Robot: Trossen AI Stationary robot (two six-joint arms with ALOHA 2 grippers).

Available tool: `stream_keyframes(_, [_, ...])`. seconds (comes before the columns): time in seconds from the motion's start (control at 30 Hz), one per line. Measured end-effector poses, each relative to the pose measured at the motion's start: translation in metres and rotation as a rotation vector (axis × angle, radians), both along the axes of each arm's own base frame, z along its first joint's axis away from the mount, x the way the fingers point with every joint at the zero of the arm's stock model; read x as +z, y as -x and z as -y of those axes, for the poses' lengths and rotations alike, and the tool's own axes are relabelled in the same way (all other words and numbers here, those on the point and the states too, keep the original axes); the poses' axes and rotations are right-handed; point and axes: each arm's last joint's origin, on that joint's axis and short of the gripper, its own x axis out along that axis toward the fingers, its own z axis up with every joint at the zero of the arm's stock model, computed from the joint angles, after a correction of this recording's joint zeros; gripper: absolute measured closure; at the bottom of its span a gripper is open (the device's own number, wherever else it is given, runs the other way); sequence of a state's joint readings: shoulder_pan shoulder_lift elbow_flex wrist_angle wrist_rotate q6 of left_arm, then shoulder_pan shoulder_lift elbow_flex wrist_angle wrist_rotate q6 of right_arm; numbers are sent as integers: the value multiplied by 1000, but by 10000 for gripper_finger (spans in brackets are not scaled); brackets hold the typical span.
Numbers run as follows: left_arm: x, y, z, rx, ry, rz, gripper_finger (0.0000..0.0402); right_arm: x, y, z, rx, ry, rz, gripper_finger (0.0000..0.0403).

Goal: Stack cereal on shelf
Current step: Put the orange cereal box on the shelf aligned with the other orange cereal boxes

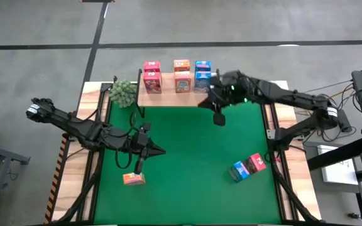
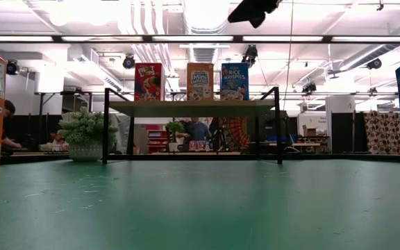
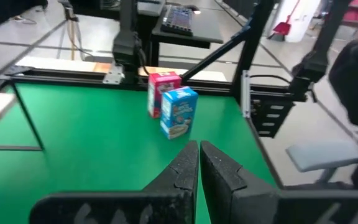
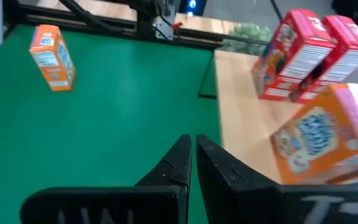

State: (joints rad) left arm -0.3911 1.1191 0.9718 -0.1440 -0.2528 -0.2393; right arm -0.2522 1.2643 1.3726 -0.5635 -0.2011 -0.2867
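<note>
The shelf (image 1: 168, 97) stands at the mat's far edge. On it rest two pink-red (image 1: 152, 75), two orange (image 1: 181, 75) and two blue (image 1: 202, 73) cereal boxes. An orange box (image 1: 133, 179) stands on the mat near left. A blue box (image 1: 239, 171) and a pink-red box (image 1: 256, 163) stand together near right. My left gripper (image 1: 161, 150) hovers shut above the mat, pointing toward those two boxes (image 3: 179, 112). My right gripper (image 1: 201, 104) hangs shut in the air in front of the shelf's right end, with nothing held.
A green plant (image 1: 123, 92) stands at the shelf's left end. Black frame rails (image 1: 270, 125) run along the table's left and right sides. The green mat (image 1: 193, 150) lies bare between the two grippers.
</note>
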Motion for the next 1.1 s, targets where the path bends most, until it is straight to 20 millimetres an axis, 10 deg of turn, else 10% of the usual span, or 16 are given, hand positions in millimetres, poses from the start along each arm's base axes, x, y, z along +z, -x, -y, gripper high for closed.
stream_keyframes(0.43, [21,10,16,-87,249,-79,402,-54,21,-49,96,49,272,390])
stream_keyframes(0.67, [6,19,22,74,459,-580,402,-74,24,-50,98,59,354,390])
stream_keyframes(1.1, [-39,20,74,165,113,-1158,378,-82,25,-52,113,67,348,390])
